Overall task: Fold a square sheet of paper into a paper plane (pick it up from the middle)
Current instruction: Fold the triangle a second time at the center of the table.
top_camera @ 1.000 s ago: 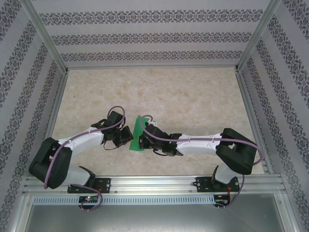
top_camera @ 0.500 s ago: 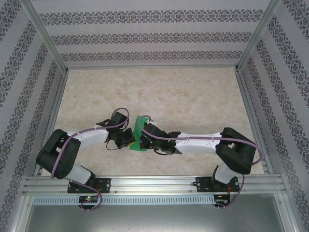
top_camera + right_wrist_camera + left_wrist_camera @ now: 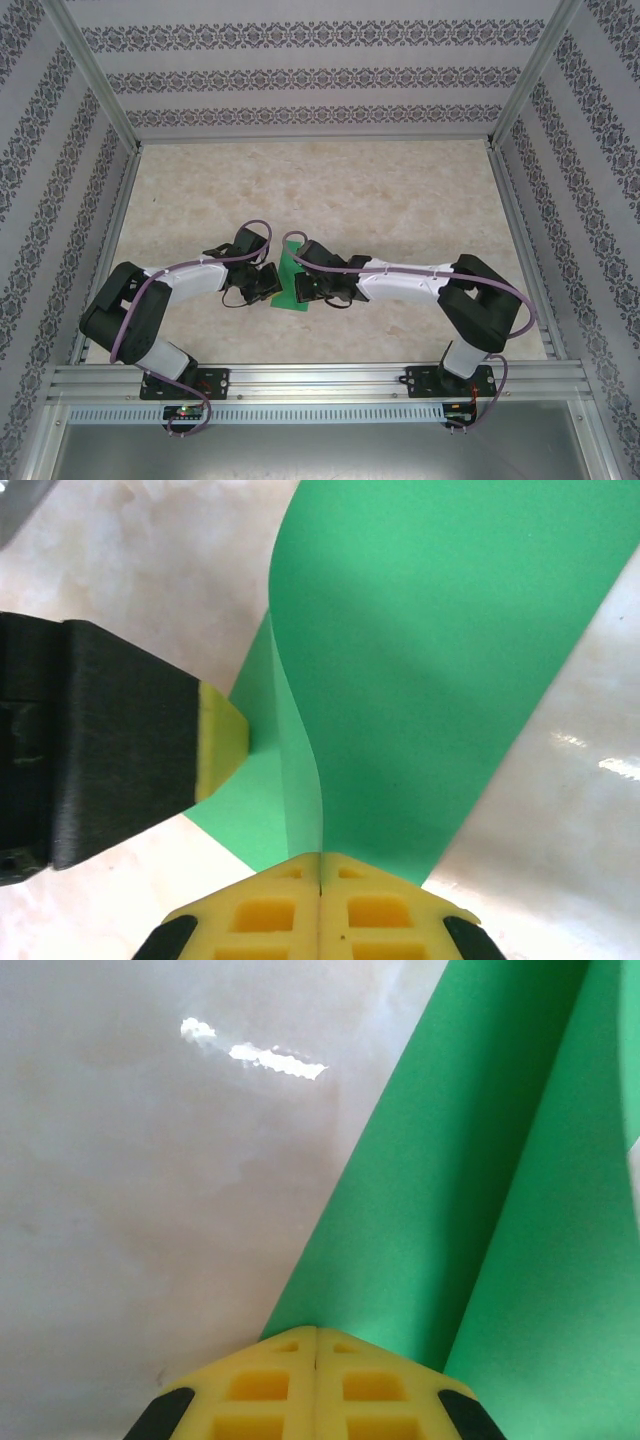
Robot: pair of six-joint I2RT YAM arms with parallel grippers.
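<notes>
You've got both arms meeting mid-table in the top view, a bit toward the near edge, with the sheet of paper point(image 3: 289, 296) sandwiched between the two grippers. The left gripper point(image 3: 268, 286) comes in from the left and the right gripper point(image 3: 302, 288) from the right, tips almost facing each other.

Left wrist view: your left gripper point(image 3: 316, 1342) has its yellow fingertips pressed fully together with no gap. The green sheet of paper point(image 3: 480, 1210) runs out of the seam and fans up and to the right, so it's pinched there. A crease or overlapped layer runs lengthwise through the sheet. The marble table point(image 3: 130, 1210) is on the left, with a glare streak near the top.

Right wrist view: your right gripper point(image 3: 320, 866) is also clamped all the way, yellow tips meeting. A folded edge of the sheet of paper point(image 3: 430, 660) feeds straight into the seam. The sheet curves up from the pinch, standing off the table rather than lying flat. The other gripper's black finger with its yellow pad point(image 3: 218, 745) pokes in from the left and touches the lower flap of the sheet.

The sheet is partly folded, held between both grippers. Whether its low edge touches the table point(image 3: 400, 200), you can't tell.
</notes>
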